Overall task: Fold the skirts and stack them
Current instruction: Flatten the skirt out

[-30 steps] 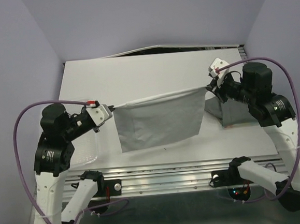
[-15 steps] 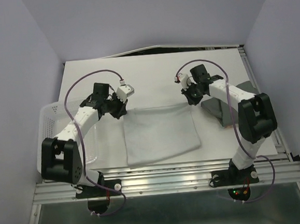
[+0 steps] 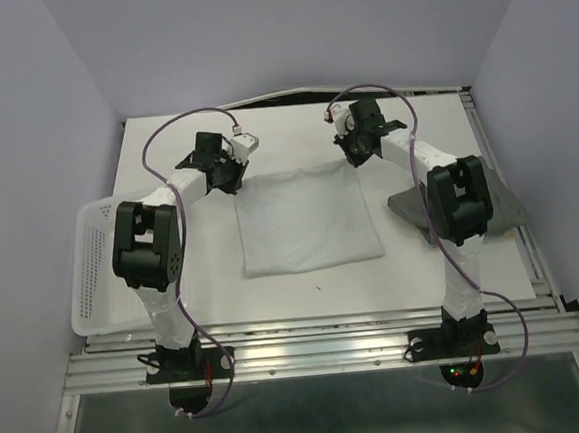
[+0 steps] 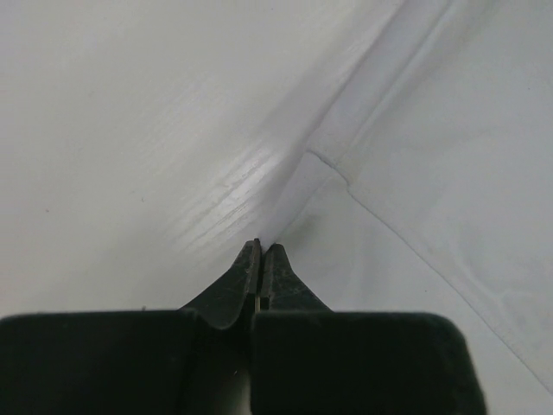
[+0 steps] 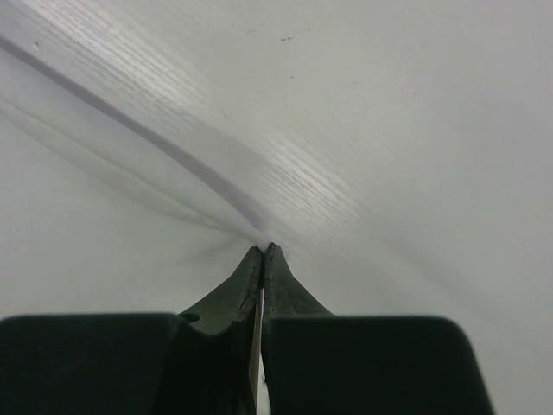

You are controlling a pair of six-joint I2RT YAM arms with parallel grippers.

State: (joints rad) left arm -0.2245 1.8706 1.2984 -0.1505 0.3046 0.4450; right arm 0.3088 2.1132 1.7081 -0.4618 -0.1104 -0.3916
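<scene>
Top external view shows the white skirt (image 3: pixel 308 220) spread flat in the middle of the table (image 3: pixel 163 136), with an arm reaching to each of its far corners. The left gripper (image 3: pixel 233 181) sits at the far left corner and the right gripper (image 3: pixel 352 159) at the far right corner, both low on the cloth. A grey object (image 3: pixel 504 205) lies by the right edge, partly behind the right arm and well apart from both grippers, and a white slatted basket (image 3: pixel 93 272) rests at the left edge. Left wrist view has the left gripper (image 4: pixel 261 251) with its two dark fingers pressed together, pinching the tip of the skirt's corner. The hemmed edge of the white skirt (image 4: pixel 449 173) runs away from the tips up and to the right, with bare table (image 4: pixel 130 130) on the left. Right wrist view shows the right gripper (image 5: pixel 263 251) likewise clamped on cloth, with creases fanning out from its tips. The white skirt (image 5: pixel 78 225) fills the lower left and the table (image 5: pixel 415 104) the upper right.
</scene>
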